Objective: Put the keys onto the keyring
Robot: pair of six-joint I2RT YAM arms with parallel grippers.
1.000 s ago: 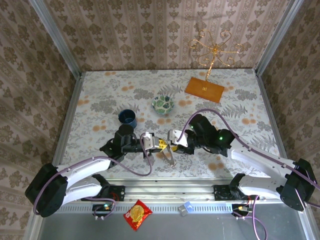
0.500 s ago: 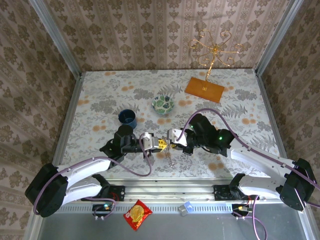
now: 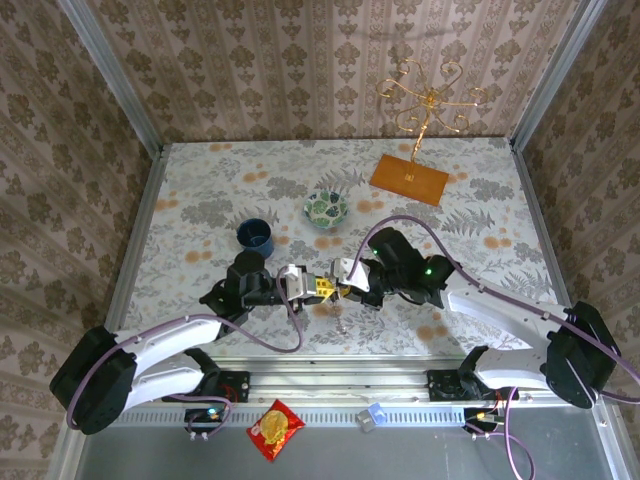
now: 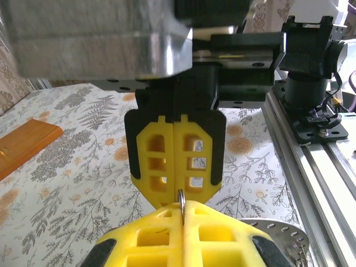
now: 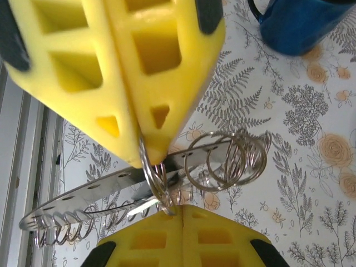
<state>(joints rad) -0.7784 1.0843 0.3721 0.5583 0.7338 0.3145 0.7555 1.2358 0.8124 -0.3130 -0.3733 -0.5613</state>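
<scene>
Left gripper (image 5: pixel 146 153) and right gripper (image 5: pixel 181 214) are both clamped shut, tip to tip at frame centre, on one small wire split ring (image 5: pixel 156 178). The flat grey perforated metal keyring (image 5: pixel 94 194) is seen just below the tips, apparently linked to it. An uneven pull could spring the thin wire free, and the keyring would be dropped.

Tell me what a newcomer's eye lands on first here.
The yellow left tool and right tool meet tip to tip at the near middle of the table, both shut on a small wire ring. Beneath them is the flat perforated keyring, hung with small rings; a gold wire stand rises at the far right.
</scene>
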